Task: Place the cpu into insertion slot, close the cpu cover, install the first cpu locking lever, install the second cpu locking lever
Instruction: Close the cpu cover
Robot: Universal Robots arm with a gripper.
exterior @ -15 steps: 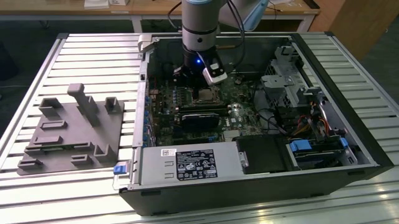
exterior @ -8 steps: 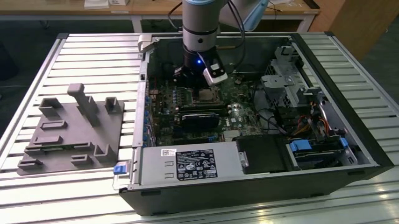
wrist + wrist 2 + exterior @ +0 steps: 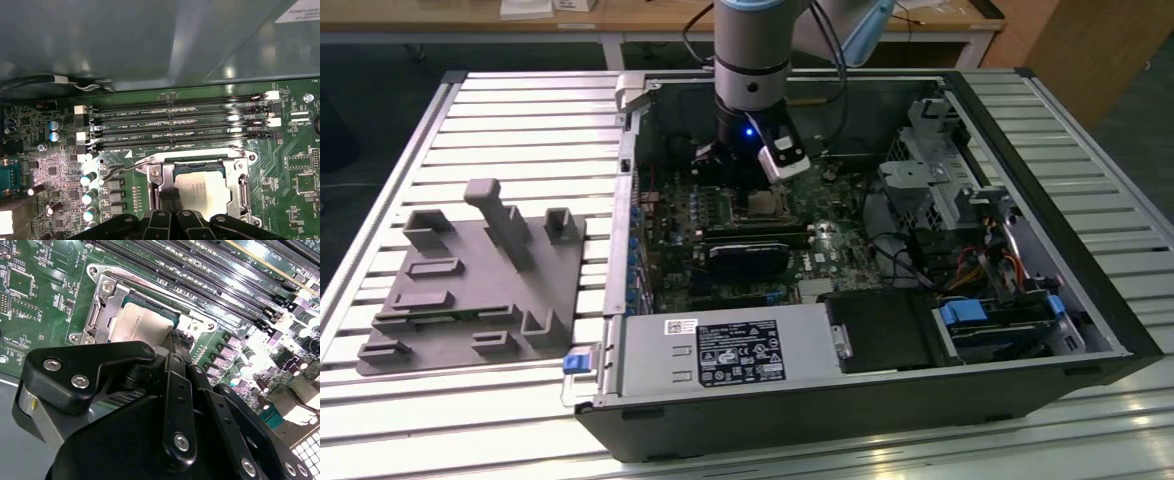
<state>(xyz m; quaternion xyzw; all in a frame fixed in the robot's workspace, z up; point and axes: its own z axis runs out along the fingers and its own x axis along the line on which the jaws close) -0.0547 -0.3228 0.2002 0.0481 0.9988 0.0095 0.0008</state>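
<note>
One grey robot arm, in the exterior view, reaches into the open black computer case. Second wrist view: the dull silver square cpu lies under the lowered silvery frame cover. First wrist view: closed black fingers rest at that cover's edge, and a thin wire lever looks unlatched.

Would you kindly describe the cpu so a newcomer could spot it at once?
Inside the open computer case, find the green motherboard and its four long black memory slots. Beside them, framed by silvery metal, lies the cpu: the only flat, dull silver-grey square.
</note>
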